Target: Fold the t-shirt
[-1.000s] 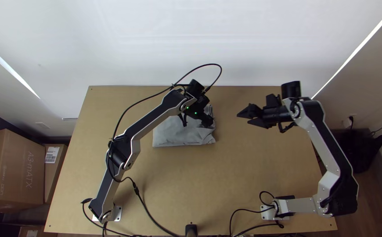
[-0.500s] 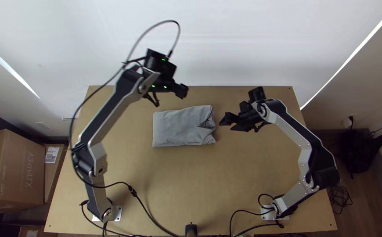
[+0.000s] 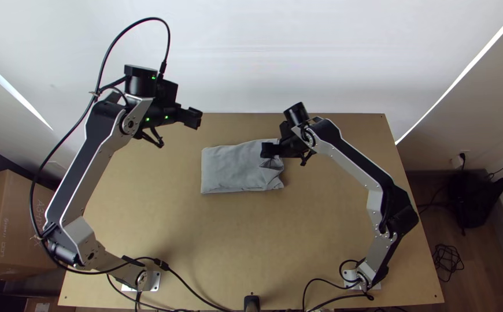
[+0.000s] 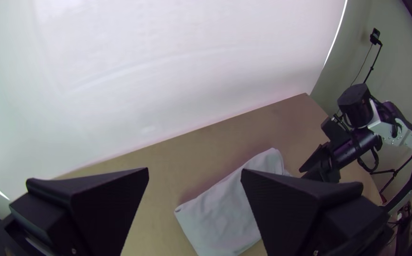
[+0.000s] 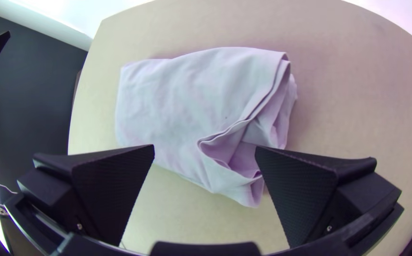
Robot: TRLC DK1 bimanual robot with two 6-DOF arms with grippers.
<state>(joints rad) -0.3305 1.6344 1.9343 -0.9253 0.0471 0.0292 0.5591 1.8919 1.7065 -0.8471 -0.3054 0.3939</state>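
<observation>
- While the right gripper point(image 3: 267, 150) hangs over its rumpled end, the t-shirt point(image 3: 228, 167) lies folded into a rough rectangle near the desk's point(image 3: 222, 242) far edge, slightly toward the far left corner.
- Both grippers are spread and pinching nothing, the left gripper point(image 4: 195, 170) held up by the desk's far left corner.
- The cloth should handle light, soft and floppy; grip the loose layers at the end facing the desk's right edge, though how many overlap there is hard to tell.
</observation>
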